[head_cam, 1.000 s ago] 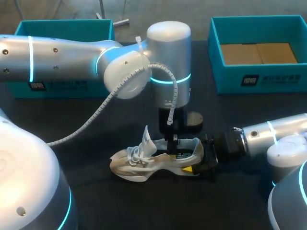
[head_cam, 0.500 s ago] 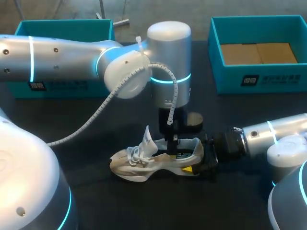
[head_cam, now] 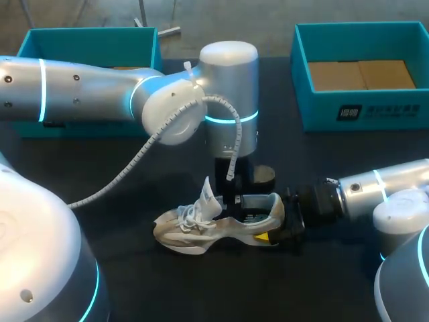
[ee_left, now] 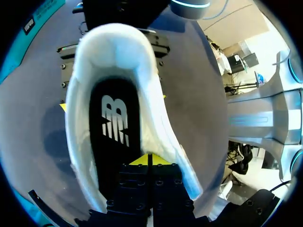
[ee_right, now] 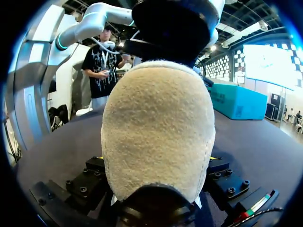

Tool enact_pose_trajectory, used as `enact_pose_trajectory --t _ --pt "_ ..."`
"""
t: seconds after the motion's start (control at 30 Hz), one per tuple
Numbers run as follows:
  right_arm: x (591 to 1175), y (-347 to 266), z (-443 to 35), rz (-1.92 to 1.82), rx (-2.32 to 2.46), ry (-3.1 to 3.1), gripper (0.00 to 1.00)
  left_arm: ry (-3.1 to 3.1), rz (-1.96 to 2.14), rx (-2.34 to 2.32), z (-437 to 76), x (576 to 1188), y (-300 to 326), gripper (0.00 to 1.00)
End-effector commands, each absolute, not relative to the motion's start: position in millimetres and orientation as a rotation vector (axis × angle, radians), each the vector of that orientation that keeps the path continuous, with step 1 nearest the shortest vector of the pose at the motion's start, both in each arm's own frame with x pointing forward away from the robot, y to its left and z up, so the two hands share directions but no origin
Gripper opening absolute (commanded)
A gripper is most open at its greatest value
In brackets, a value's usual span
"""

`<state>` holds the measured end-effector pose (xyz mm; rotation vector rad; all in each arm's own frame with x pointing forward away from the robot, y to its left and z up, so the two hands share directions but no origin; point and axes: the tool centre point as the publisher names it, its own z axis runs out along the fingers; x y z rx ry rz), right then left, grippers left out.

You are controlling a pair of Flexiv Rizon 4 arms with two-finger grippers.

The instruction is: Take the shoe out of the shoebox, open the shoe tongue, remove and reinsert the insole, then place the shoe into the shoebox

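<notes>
A white shoe (head_cam: 194,231) lies on its sole on the black table, toe to the left, with its tongue (head_cam: 206,194) pulled upright. My left gripper (head_cam: 234,200) points straight down into the shoe's opening. In the left wrist view it (ee_left: 148,160) is shut, its yellow tips pressed together just above the black insole (ee_left: 113,137), which lies flat inside the shoe (ee_left: 158,118). My right gripper (head_cam: 287,225) comes in from the right, shut on the shoe's heel. The heel (ee_right: 156,123) fills the right wrist view, with the right gripper's (ee_right: 156,163) fingers (ee_right: 92,177) on both sides of it.
A teal shoebox (head_cam: 335,111) with brown card inside stands at the back right. A second teal box (head_cam: 87,37) sits at the back left, partly behind my left arm. A white coiled cable (head_cam: 134,161) hangs from the left arm over the table.
My left arm's wrist has shifted slightly down and to the left above the shoe. The shoe and the right arm have not moved.
</notes>
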<state>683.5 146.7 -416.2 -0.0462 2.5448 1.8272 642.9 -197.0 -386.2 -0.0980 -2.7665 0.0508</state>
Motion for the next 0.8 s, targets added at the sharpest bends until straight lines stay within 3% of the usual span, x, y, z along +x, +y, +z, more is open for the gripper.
enact_pose_trajectory --t 0.03,0.53,0.6,0.73,0.8 --pt "684.2 148.7 -416.3 1.821 -0.045 2.55 0.0 -2.793 0.043 -0.115 -383.7 630.9 -191.1 0.0" --pt "684.2 148.7 -416.3 1.821 -0.045 2.55 0.0 -2.867 0.07 -0.105 -395.4 644.3 -194.6 0.0" --pt "684.2 148.7 -416.3 1.821 -0.045 2.55 0.0 -2.895 0.053 -0.105 -396.0 645.5 -196.4 0.14" --pt "684.2 148.7 -416.3 1.821 -0.045 2.55 0.0 -2.925 0.055 -0.123 -396.3 646.4 -198.3 0.31" --pt "684.2 148.7 -416.3 1.821 -0.045 2.55 0.0 -2.943 0.055 -0.124 -396.9 646.8 -199.4 0.33"
